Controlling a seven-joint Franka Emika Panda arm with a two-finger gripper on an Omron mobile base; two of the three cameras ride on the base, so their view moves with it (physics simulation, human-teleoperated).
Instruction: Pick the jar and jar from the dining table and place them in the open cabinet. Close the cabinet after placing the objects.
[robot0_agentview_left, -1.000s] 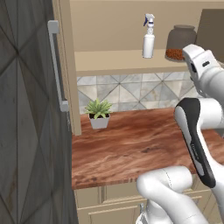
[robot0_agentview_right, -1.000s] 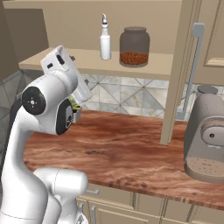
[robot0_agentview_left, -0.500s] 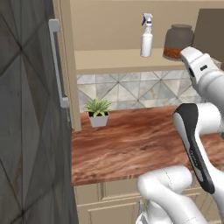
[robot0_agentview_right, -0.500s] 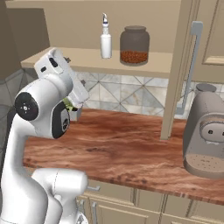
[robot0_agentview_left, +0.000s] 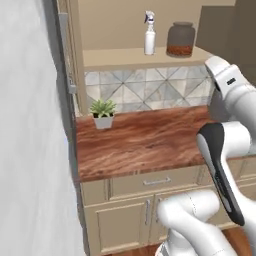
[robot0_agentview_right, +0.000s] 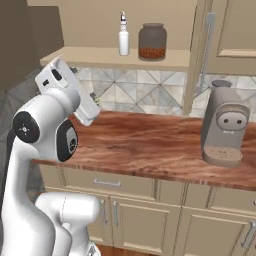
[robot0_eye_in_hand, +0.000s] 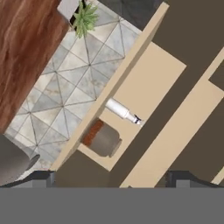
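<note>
in the left base view a pale grey wall fills the left side of the frame, the beige cabinet door's silver bar handle (robot0_agentview_left: 65, 55) just right of it, near the top. just right of it, at middle left, a small potted plant (robot0_agentview_left: 102, 114) stands on the reddish-brown wood counter (robot0_agentview_left: 145, 145). above, on the beige cabinet shelf (robot0_agentview_left: 125, 57), a white spray bottle (robot0_agentview_left: 149, 34) stands upper centre and a jar (robot0_agentview_left: 180, 39) with reddish-brown grains stands just right of it, apart from the bottle. the white arm (robot0_agentview_left: 235, 100) rises along the right edge.

in the right base view the arm is at the left, bottle and jar (robot0_agentview_right: 152, 42) are at top centre on the shelf, an open door with a long silver handle (robot0_agentview_right: 206, 50) is right of them, and a grey coffee machine (robot0_agentview_right: 223, 130) stands on the counter at the right.

in the hand view the jar (robot0_eye_in_hand: 103, 138) lies at lower centre, the gripper (robot0_eye_in_hand: 111, 179) below it with its tips set wide apart, holding nothing.
</note>
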